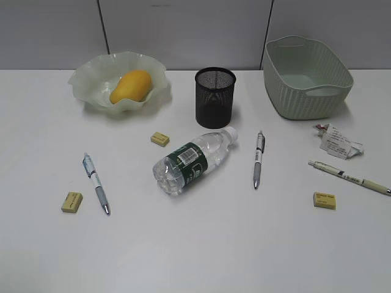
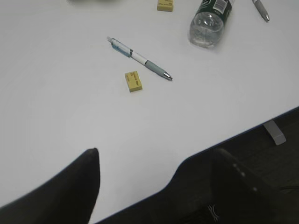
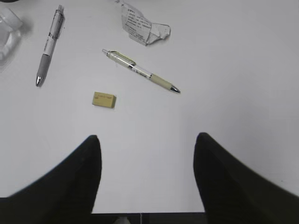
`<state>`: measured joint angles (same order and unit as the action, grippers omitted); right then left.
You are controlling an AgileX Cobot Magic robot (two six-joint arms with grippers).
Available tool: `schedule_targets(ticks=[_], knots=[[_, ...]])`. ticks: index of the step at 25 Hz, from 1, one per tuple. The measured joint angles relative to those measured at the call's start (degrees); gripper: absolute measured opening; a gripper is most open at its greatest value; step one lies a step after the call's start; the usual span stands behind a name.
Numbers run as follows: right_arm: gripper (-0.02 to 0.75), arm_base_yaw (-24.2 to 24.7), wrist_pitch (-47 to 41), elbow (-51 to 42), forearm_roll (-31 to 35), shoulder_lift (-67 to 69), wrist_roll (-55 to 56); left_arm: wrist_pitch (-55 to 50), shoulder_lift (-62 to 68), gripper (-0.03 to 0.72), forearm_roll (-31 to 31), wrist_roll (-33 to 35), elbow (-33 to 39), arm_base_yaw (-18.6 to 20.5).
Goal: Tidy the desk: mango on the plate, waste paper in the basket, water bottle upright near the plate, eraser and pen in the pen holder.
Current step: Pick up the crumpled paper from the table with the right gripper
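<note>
Mango (image 1: 131,86): yellow-orange, lying inside plate (image 1: 91,82), the ruffled pale green dish at rear left of counter (image 1: 195,244).

Water bottle (image 1: 193,160): on its side at centre, white cap toward rear right, base toward front left. Dark green label with white barcode patch; lettering too small to read. Base also seen at top of left wrist view (image 2: 208,21).

Pen holder (image 1: 215,96): black mesh, upright, just behind bottle cap.

Basket (image 1: 307,76): pale green, woven-look, rear right.

Waste paper (image 1: 337,143): crumpled, in front of basket, apart from it. Printed lines and a bit of red visible; text illegible, also in right wrist view (image 3: 140,23).

Pens, three, all flat on counter: blue-white pen (image 1: 96,182) at left; grey pen (image 1: 259,159) right of bottle; cream pen (image 1: 348,177) at right, just in front of paper.

Erasers, three, yellow: left eraser (image 1: 71,202) beside blue-white pen; middle eraser (image 1: 160,139) between plate and bottle; right eraser (image 1: 324,200) near cream pen. Dark print on top faces, unreadable.

Left pincer (image 2: 156,177): spread, pinching nothing, above front counter edge. Absent from exterior view.

Right pincer (image 3: 147,168): spread, pinching nothing, above bare counter in front of right eraser (image 3: 103,100).
</note>
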<state>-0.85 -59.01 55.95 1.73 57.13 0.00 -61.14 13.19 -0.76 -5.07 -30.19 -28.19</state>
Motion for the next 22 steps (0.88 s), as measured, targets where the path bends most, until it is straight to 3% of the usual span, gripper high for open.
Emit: schedule_targets(ticks=[9, 17, 22], knots=[[0.495, 0.0, 2.9, 9.4, 1.5, 19.3, -7.0, 0.0, 0.0, 0.554, 0.0, 0.0, 0.0, 0.0], [0.575, 0.0, 14.3, 10.0, 2.1, 31.4, -13.9, 0.0, 0.0, 0.553, 0.0, 0.0, 0.0, 0.0], [0.590, 0.0, 21.3, 10.0, 6.6, 38.2, -19.6, 0.0, 0.0, 0.553, 0.0, 0.0, 0.0, 0.0]])
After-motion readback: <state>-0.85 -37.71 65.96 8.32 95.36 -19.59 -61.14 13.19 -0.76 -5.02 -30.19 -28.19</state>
